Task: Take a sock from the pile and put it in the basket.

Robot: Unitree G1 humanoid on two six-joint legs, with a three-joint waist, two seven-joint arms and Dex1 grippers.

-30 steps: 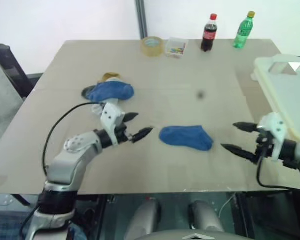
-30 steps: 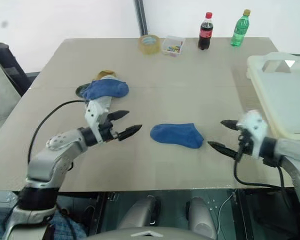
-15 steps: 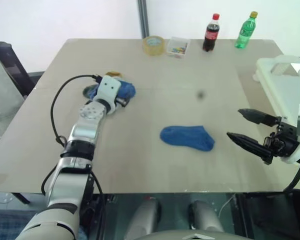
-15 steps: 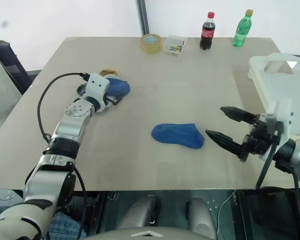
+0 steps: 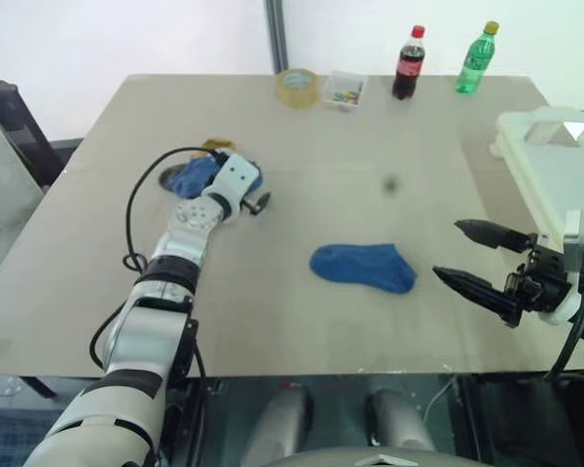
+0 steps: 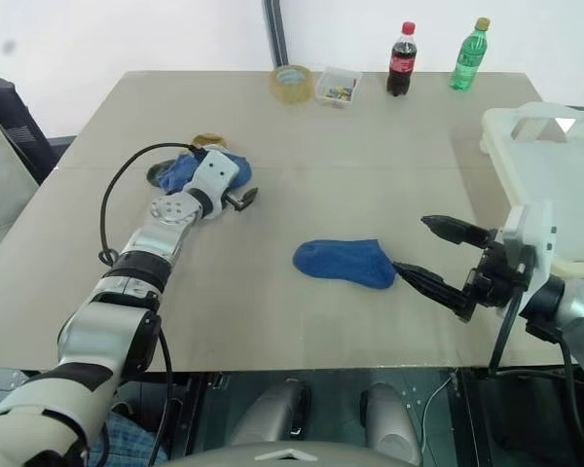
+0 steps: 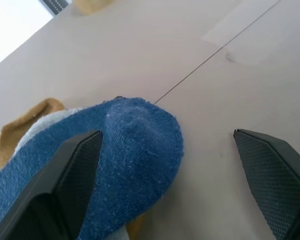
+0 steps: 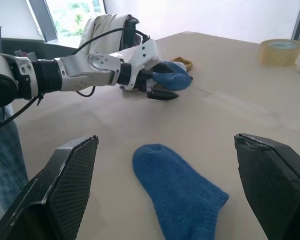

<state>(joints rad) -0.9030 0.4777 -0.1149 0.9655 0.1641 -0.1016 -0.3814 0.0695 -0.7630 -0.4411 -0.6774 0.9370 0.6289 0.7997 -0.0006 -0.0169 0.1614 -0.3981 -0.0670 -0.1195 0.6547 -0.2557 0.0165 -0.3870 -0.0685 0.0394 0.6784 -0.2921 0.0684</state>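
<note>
Pile at about 9 o'clock on table, far-left area; top blue sock's rounded end points toward table centre. Mustard sock edge peeks at pile's far side.

Left gripper at pile, fingers spread wide; one finger against blue sock, other over bare table.

Lone blue sock flat near front centre, long axis roughly 9-to-3.

Right gripper at 3 o'clock of lone sock, apart from it, fingers spread, empty.

Basket at table's right edge.
</note>
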